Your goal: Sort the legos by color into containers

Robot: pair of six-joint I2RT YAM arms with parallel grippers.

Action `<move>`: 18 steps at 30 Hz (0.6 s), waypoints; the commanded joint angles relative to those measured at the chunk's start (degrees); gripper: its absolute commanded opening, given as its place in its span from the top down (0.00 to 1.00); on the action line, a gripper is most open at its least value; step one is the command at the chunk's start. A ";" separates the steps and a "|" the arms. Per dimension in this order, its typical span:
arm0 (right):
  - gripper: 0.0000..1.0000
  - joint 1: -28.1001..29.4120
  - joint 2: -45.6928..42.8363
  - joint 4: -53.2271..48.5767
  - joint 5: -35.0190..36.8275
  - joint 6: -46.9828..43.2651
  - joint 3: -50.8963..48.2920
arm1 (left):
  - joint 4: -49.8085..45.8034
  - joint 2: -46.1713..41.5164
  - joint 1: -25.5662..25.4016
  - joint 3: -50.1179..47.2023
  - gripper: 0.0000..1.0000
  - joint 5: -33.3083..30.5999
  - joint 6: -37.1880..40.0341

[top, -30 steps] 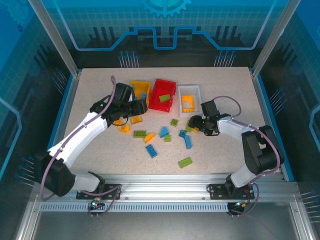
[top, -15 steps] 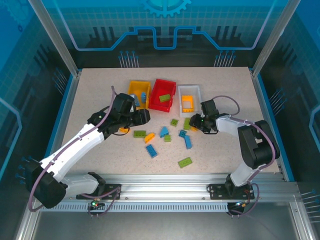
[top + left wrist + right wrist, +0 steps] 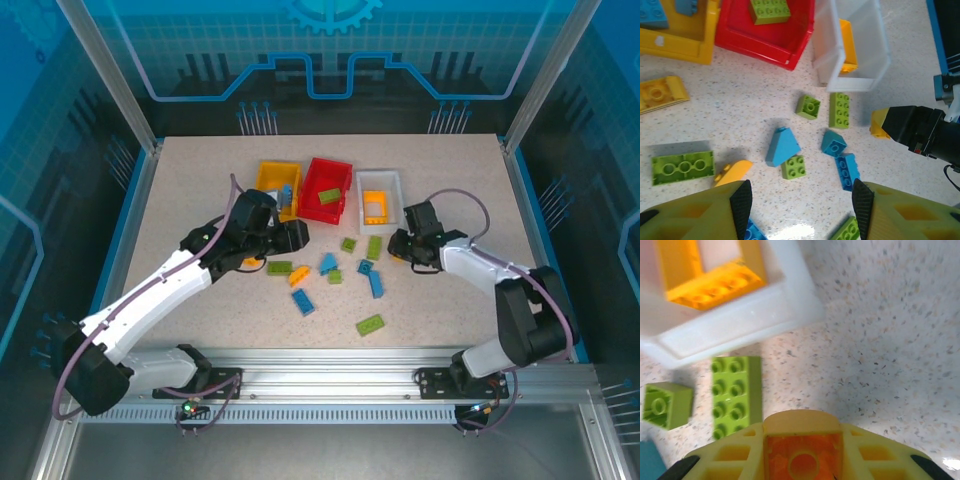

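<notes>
Right wrist view: right hand [image 3: 803, 467] clamped on orange brick [image 3: 803, 452]. White bin [image 3: 740, 335] lies just ahead, slightly left, toward far edge of counter [image 3: 450, 160], long axis running away. Left hand [image 3: 801, 200] half-open, empty, farther from that bin.

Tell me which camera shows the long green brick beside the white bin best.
Left wrist: the long green brick lies whole and unobstructed, every stud visible, beside the white bin. The right wrist view is closer, but the right gripper hides its near end. The top view shows it small.
</notes>
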 commanded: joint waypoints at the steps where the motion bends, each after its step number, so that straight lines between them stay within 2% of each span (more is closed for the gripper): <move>1: 0.68 1.43 1.20 -4.96 5.10 -4.52 7.98 | 4.82 -0.20 -1.36 -1.63 0.40 0.79 -2.25; 6: 0.68 0.40 12.36 -7.46 4.55 -8.28 21.17 | 10.03 -1.59 -3.57 -3.66 0.39 -1.17 -4.23; 12: 0.67 -0.06 27.10 -14.50 3.80 -10.98 39.29 | 8.52 -3.87 -5.13 -4.54 0.39 -4.80 -5.29; 14: 0.64 -0.03 29.51 -15.67 3.57 -11.17 41.87 | 7.27 -4.21 -5.12 -5.08 0.39 -5.67 -5.45; 18: 0.50 0.10 30.93 -17.20 3.33 -10.99 43.97 | 4.82 -4.04 -5.16 -6.11 0.39 -6.38 -5.39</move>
